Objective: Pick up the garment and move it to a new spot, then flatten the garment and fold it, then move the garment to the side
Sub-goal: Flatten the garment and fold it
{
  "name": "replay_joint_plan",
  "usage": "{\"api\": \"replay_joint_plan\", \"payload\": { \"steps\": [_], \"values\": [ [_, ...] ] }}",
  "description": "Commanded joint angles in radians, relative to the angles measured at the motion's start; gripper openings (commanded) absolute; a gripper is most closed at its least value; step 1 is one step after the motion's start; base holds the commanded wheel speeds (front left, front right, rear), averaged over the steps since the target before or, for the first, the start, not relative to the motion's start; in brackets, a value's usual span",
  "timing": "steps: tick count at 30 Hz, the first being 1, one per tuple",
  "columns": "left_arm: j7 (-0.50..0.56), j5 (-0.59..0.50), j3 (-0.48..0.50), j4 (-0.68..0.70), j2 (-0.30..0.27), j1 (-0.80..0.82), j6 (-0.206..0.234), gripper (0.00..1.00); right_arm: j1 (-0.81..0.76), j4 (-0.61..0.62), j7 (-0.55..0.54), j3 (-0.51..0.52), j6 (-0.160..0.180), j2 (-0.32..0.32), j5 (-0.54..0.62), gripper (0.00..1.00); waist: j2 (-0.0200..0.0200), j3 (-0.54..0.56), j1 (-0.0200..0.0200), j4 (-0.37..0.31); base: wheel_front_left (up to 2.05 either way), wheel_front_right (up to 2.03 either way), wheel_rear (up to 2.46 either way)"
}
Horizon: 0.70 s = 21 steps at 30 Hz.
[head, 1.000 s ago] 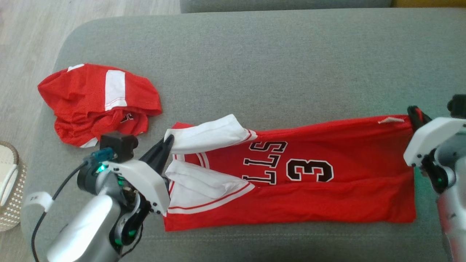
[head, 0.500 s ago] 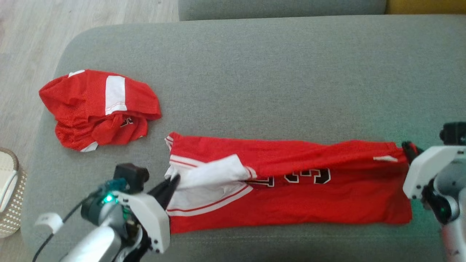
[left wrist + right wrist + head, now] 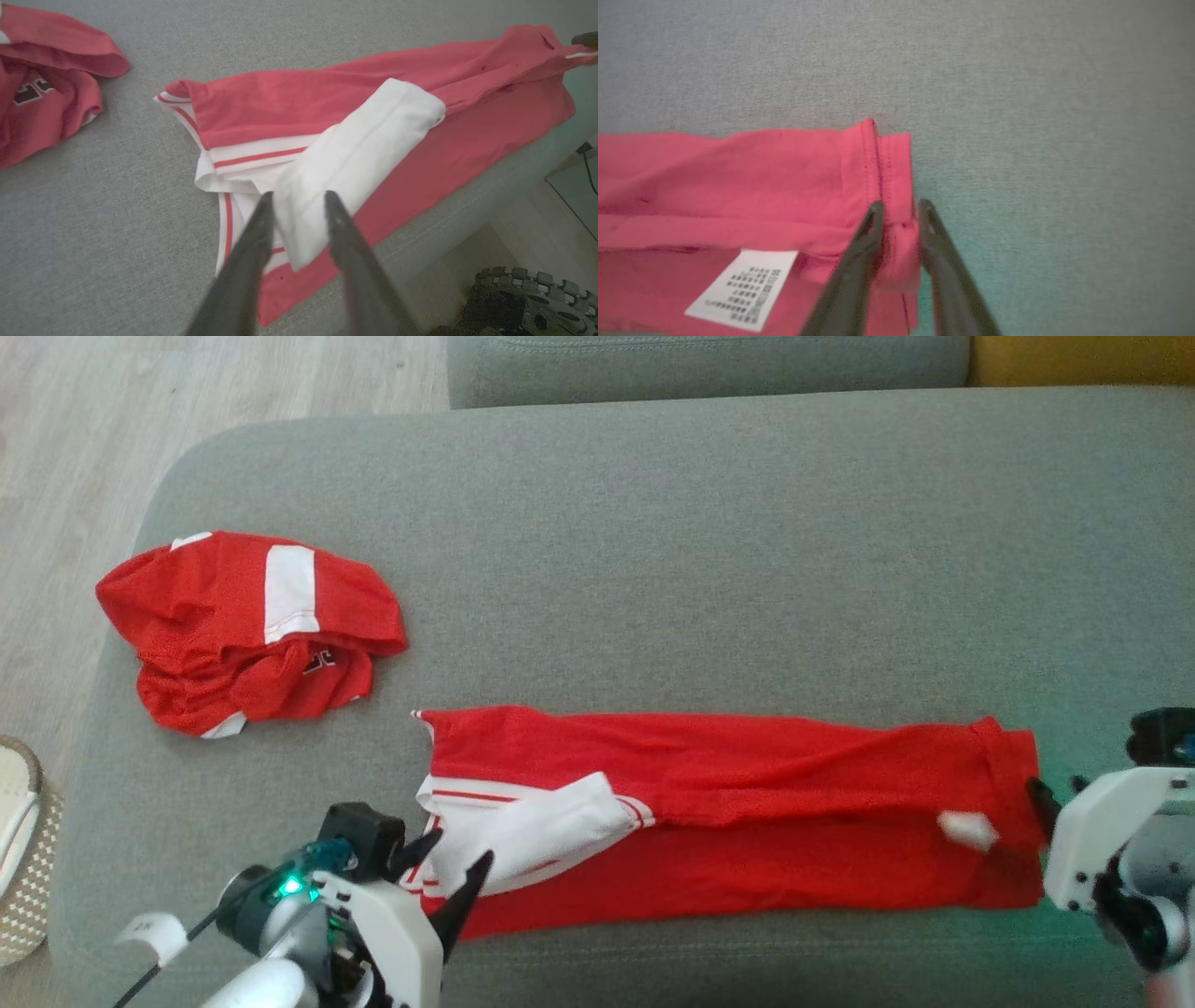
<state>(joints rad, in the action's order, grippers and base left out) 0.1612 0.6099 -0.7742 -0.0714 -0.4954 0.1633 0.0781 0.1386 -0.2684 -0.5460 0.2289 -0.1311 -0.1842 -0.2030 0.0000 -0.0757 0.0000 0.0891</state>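
The garment (image 3: 747, 821), a red jersey with white sleeves, lies folded lengthwise into a long strip near the grey sofa's front edge. My left gripper (image 3: 463, 845) is at its left end and open. In the left wrist view its fingers (image 3: 298, 195) stand apart on either side of the white sleeve (image 3: 355, 158). At the strip's right end my right gripper (image 3: 1036, 793) is open. The right wrist view shows the red hem (image 3: 896, 186) lying loose between those fingers (image 3: 900, 205), with a white label (image 3: 742, 289) to the left.
A second red garment (image 3: 252, 625) lies crumpled at the sofa seat's (image 3: 700, 569) back left. A woven basket (image 3: 23, 859) stands on the floor to the left. The seat's front edge runs just below the jersey, with wood floor (image 3: 514, 252) beyond it.
Both grippers carried the jersey's far edge toward the front, folding it over so the number is covered. Both then opened and let go. The camera has also shifted a little.
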Motion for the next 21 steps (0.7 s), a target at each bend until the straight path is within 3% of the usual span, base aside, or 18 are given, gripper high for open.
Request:
{"api": "replay_joint_plan", "payload": {
  "steps": [1,9,17,21],
  "values": [
    [-0.01,-0.006,0.04,0.019,-0.03,0.028,0.004,1.0,0.019,0.064,0.013,0.005,0.0,-0.01,0.025,1.0,0.0,0.007,0.0,-0.001,0.0,0.0,0.0],
    [-0.09,0.017,0.112,0.016,-0.017,0.022,0.063,1.0,0.031,0.114,0.105,0.009,0.0,0.04,0.053,1.0,0.0,0.046,0.0,-0.003,0.0,0.0,0.0],
    [-0.302,0.097,0.259,0.017,0.077,-0.027,0.153,1.0,0.023,0.186,0.348,-0.087,0.0,0.112,0.001,1.0,0.0,0.097,0.0,-0.001,0.0,0.0,0.0],
    [-0.394,0.128,0.331,0.012,0.13,-0.064,0.173,1.0,-0.012,0.227,0.479,-0.161,0.0,0.128,-0.029,1.0,0.0,0.108,0.0,0.004,0.0,0.0,0.0]
  ]
}}
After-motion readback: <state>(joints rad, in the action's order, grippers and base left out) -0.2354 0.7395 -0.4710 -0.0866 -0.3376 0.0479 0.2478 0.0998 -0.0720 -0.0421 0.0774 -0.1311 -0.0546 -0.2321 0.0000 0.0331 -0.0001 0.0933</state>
